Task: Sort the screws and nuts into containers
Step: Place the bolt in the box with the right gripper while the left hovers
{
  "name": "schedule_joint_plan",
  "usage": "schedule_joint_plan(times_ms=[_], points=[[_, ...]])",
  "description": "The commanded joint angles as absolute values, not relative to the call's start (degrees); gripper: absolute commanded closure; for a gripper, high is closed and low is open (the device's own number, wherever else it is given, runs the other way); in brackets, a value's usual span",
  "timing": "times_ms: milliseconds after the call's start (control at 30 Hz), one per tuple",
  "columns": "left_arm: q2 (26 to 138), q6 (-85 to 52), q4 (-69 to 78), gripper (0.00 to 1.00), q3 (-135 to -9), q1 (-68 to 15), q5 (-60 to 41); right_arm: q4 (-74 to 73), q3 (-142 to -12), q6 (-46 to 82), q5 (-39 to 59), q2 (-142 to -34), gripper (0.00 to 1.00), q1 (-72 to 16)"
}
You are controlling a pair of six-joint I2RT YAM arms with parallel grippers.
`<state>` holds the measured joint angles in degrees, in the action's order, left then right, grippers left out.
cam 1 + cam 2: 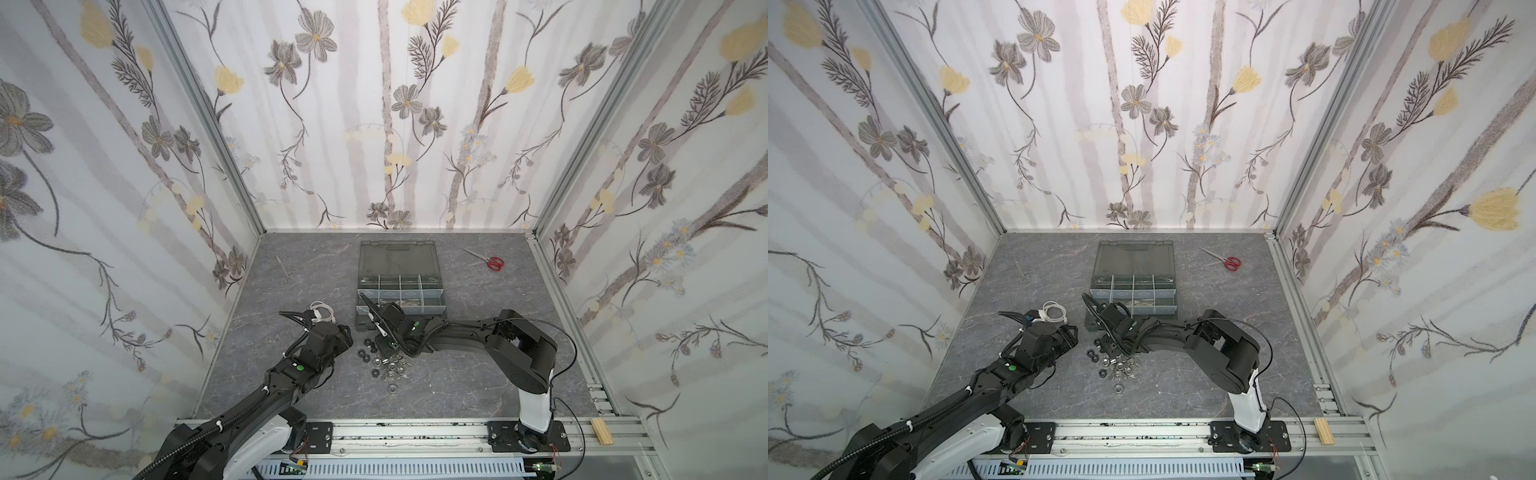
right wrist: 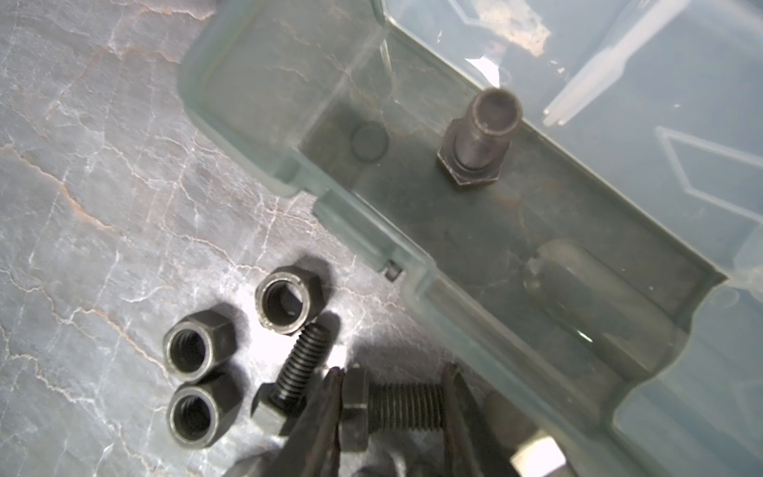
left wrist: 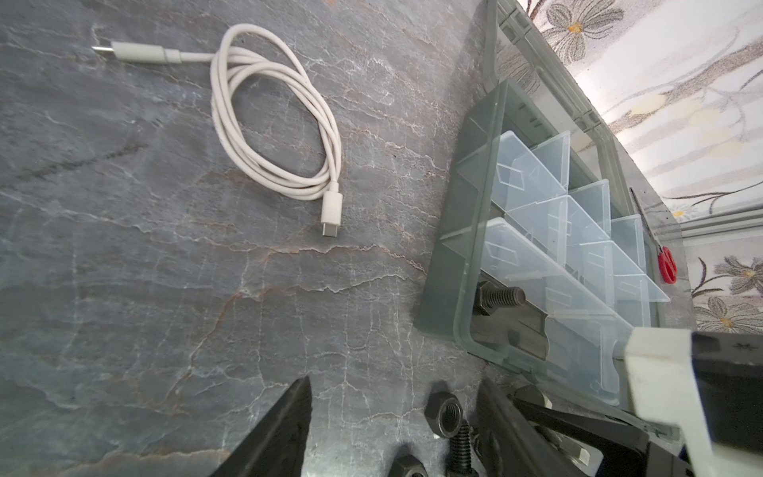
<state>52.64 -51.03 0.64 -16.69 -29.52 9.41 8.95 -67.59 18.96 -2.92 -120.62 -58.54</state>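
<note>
**A:** Top views first. Where's your hardware?
**B:** In both top views, your nuts [image 1: 384,365] sit heaped on the surface [image 1: 457,386], just in front of the containers [image 1: 401,293].
**A:** Left wrist?
**B:** Your left hand [image 3: 394,384] is spread wide and holds nothing.
**A:** Right wrist?
**B:** Your right hand [image 2: 392,388] pinches a black screw [image 2: 396,402] end to end. A second black screw [image 2: 475,144] stands head-down inside the containers.

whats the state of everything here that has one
case lid: open
left end effector: open, empty
right end effector: jaws hold a black screw end to end, off the table
screw in the case: standing on its head
cable: coiled
red scissors: closed
</note>
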Motion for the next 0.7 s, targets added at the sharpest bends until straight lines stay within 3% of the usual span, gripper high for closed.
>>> schedule_joint_plan(times_ms=[0,333,667], points=[[52.56,-51.52,1.85,0.34,-16.79,-29.44,10.11,8.56,-67.5,19.16,-1.33,-119.14,0.68,-58.68],[53.94,-51.57,2.41,0.34,-17.38,-29.37,9.85,9.92,-68.91,18.39,-2.73,-111.02,0.67,-56.95],[59.94,-47.47,3.07,0.34,-20.97,-29.27,4.96,9.79,-73.82,19.71,-2.55,-113.61,0.68,-51.5]])
